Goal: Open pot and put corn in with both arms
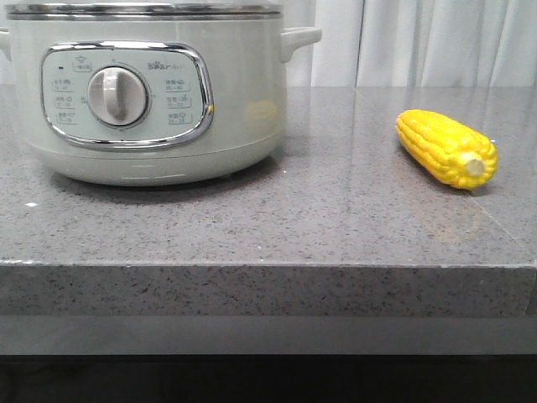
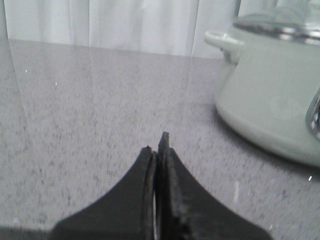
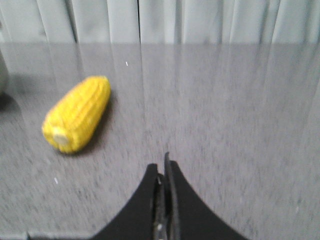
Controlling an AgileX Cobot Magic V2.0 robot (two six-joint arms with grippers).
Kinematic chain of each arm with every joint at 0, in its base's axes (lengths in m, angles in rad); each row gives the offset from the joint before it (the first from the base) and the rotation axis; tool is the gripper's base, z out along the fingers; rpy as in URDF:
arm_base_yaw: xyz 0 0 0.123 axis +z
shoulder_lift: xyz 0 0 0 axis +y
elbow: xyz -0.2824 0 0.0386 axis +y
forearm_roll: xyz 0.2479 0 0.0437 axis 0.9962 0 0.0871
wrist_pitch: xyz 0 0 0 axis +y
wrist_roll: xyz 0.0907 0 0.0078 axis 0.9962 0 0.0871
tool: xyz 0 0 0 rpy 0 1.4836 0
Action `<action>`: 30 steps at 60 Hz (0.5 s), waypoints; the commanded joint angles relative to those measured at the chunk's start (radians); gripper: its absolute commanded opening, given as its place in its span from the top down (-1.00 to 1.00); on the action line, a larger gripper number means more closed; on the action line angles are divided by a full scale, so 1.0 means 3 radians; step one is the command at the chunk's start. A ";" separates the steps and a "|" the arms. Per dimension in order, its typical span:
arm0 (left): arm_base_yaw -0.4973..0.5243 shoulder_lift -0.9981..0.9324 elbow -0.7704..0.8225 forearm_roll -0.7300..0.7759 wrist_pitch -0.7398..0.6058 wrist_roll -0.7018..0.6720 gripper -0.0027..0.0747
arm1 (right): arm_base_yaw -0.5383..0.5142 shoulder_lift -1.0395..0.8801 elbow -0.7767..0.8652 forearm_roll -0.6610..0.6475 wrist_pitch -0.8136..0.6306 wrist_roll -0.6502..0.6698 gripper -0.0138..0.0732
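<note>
The pale grey-green pot (image 1: 155,92) stands at the left of the grey stone counter, dial facing me, its steel-rimmed lid on top. The yellow corn (image 1: 446,148) lies on the counter at the right, stub end toward me. Neither gripper shows in the front view. In the left wrist view my left gripper (image 2: 158,145) is shut and empty above bare counter, with the pot (image 2: 272,105) off to one side. In the right wrist view my right gripper (image 3: 163,167) is shut and empty, with the corn (image 3: 77,113) lying apart from it.
The counter's front edge (image 1: 268,267) runs across the front view below the pot and corn. White curtains (image 1: 419,42) hang behind the counter. Bare counter (image 1: 336,168) lies between the pot and the corn.
</note>
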 commanded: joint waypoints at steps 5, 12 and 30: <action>0.0002 0.0409 -0.0673 -0.0011 0.0003 -0.0030 0.98 | -0.0015 0.0174 -0.0642 -0.0029 0.0032 -0.0158 0.84; 0.0002 0.0884 -0.1109 0.0005 0.0069 -0.0030 0.98 | -0.0015 0.0530 -0.1035 -0.0029 0.0056 -0.0274 0.84; 0.0002 0.1492 -0.1552 0.0005 -0.0013 -0.0030 0.98 | -0.0015 0.1230 -0.1519 -0.0029 0.0054 -0.0282 0.84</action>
